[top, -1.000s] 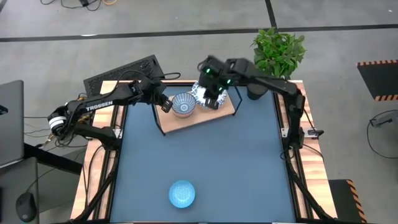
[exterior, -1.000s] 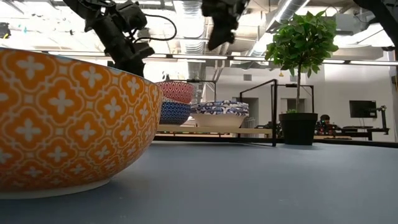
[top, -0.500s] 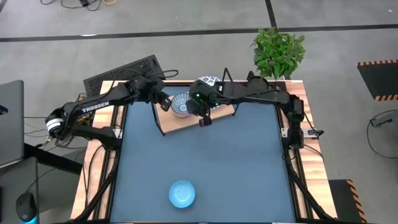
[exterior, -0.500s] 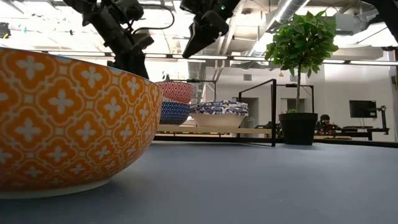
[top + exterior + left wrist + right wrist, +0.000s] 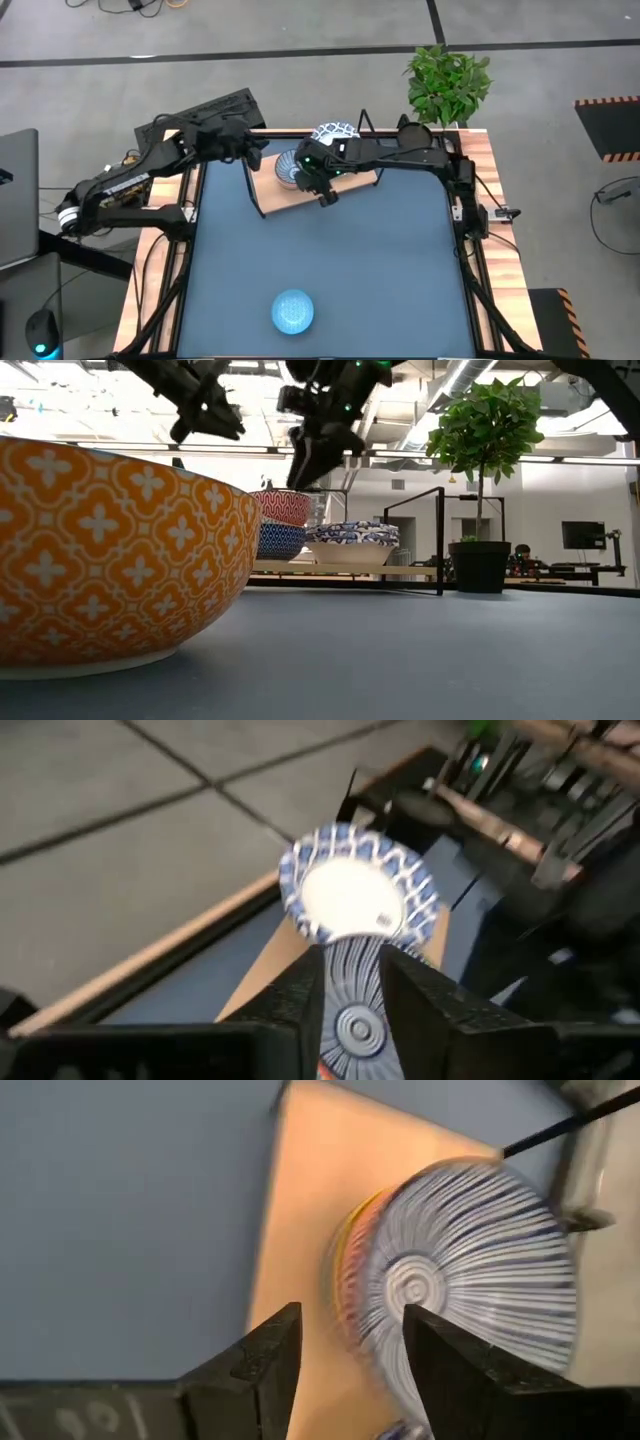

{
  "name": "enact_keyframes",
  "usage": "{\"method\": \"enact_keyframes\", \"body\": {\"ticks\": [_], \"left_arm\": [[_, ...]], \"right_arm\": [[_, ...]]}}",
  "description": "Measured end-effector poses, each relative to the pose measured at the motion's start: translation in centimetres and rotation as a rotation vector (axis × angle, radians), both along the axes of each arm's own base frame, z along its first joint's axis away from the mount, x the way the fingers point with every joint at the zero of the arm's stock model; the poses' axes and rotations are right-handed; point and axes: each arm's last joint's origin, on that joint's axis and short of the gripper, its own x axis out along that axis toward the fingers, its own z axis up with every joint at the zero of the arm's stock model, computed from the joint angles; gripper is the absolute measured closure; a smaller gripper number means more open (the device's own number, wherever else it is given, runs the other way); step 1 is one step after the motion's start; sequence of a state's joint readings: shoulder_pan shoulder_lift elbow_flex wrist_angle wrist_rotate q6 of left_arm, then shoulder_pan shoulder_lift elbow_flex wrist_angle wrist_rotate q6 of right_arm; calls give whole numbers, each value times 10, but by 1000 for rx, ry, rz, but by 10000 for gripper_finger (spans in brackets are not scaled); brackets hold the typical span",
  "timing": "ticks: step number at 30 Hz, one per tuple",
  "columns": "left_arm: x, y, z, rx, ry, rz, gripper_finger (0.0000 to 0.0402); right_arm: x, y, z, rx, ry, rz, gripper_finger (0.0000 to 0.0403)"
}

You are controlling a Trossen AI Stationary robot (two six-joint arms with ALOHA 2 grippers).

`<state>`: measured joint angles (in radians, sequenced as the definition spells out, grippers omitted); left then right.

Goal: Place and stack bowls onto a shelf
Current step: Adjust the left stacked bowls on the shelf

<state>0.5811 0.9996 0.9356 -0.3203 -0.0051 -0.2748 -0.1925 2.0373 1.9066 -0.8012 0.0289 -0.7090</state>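
- Both sets of jaws stand apart and hold nothing, as far as I can read from my two wrist cameras: the right gripper (image 5: 345,1365) shows a clear gap between its dark fingers, and so does the left gripper (image 5: 350,985).
- From above I see the right gripper (image 5: 322,190) over the front edge of the shelf (image 5: 345,183), just beside the grey-blue patterned bowl (image 5: 291,168).
- My left gripper (image 5: 252,152) sits off the shelf's left end, near the back left corner of the table (image 5: 330,260).
- On the shelf I count two groups: the grey-blue patterned bowl resting in a red-orange bowl (image 5: 281,507), with a darker blue-patterned one under that, and next to them the white bowl with a blue-patterned rim (image 5: 333,132).
- At table level that white bowl (image 5: 352,544) stands to the right of the stack, on the light-wood board inside the black wire frame.
- Well apart from the shelf, the light blue bowl (image 5: 293,311) lies near the front edge of the table.
- Filling the near left of the low camera is the yellow-orange bowl (image 5: 110,555), upright on the tabletop.
- Behind the shelf's right end I see a potted plant (image 5: 448,82).
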Motion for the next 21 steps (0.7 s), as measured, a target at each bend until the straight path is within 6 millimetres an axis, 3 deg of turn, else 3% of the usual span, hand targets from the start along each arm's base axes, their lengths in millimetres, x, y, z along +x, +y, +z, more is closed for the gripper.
{"method": "enact_keyframes", "body": {"ticks": [2, 9, 18, 21], "left_arm": [[-5, -7, 7, 13, -32, -8, 306], [-17, -24, 20, 40, -100, -45, 295], [-18, -29, 20, 33, -95, -59, 295], [-18, -29, 18, 24, -80, -59, 295]], "right_arm": [[8, 0, -9, -13, -7, 19, 199], [10, -6, -21, -61, 50, 8, 220], [9, -7, -21, -66, 50, 6, 365], [10, -9, -21, -76, 44, -14, 373]]}}
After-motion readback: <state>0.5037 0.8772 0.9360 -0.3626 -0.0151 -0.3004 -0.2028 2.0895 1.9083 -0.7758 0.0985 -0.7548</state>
